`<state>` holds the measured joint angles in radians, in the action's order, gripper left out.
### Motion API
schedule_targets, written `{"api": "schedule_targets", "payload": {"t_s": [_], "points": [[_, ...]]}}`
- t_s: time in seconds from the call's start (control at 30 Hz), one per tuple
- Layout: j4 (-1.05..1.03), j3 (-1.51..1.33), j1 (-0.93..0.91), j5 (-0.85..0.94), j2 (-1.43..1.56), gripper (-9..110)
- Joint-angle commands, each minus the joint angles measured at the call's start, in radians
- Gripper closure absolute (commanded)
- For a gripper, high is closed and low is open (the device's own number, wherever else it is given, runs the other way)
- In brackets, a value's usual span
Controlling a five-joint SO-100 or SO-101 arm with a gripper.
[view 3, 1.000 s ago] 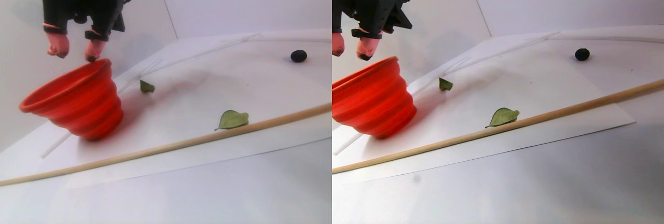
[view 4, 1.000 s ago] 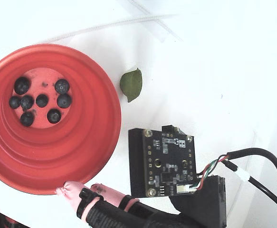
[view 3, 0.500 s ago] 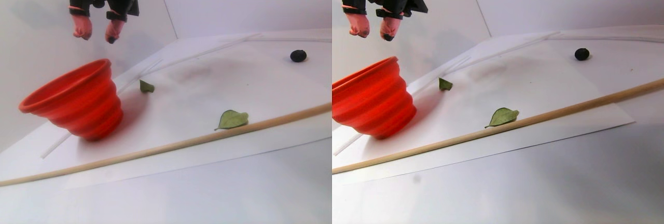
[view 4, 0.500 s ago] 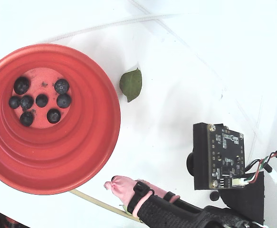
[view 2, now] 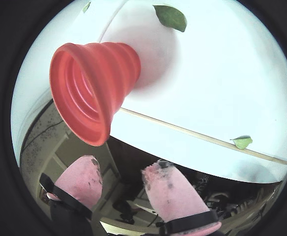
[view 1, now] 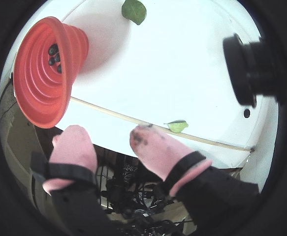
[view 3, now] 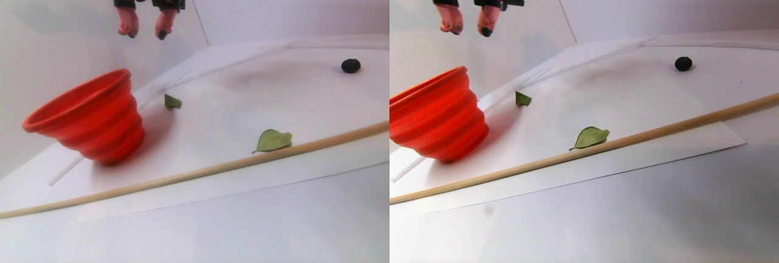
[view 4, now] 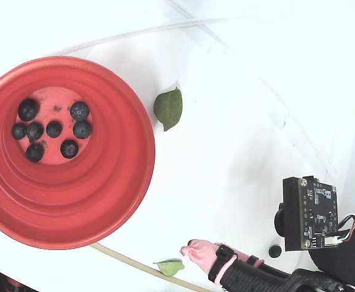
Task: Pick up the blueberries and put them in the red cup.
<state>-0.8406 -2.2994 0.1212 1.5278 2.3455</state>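
The red cup (view 4: 104, 201) stands on white paper, its rim seeming to lean left in the stereo pair view (view 3: 85, 120). Several blueberries (view 4: 53, 129) lie on its flat bottom and also show in a wrist view (view 1: 54, 54). One loose blueberry (view 3: 350, 65) sits far off at the back right of the paper. My gripper (view 3: 145, 33) hangs high above and just right of the cup. It is open, with nothing between its pink, stained fingertips (view 1: 143, 137). Both wrist views show the empty gap (view 2: 123, 167).
A long wooden stick (view 3: 201, 168) crosses the paper in front of the cup. One green leaf (view 3: 272, 140) rests against it, and another leaf (view 4: 168, 108) lies beside the cup. A camera board (view 4: 311, 213) rides on the arm.
The gripper has risen from the cup's rim and drifted right in the stereo pair view, away from the cup. The blueberries in the cup have not moved.
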Motion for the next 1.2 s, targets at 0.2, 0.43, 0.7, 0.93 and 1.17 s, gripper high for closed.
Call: {"api": "schedule_targets", "payload": {"t_s": [0.2,0.43,0.7,0.93,1.17], "points": [[-0.074,0.106,-0.097,0.08,0.137,86],[-0.097,0.107,-0.178,0.143,0.175,86],[-0.12,0.094,-0.279,0.213,0.222,86],[-0.13,0.094,-0.373,0.268,0.242,86],[-0.141,0.1,-0.469,0.318,0.253,85]]}}
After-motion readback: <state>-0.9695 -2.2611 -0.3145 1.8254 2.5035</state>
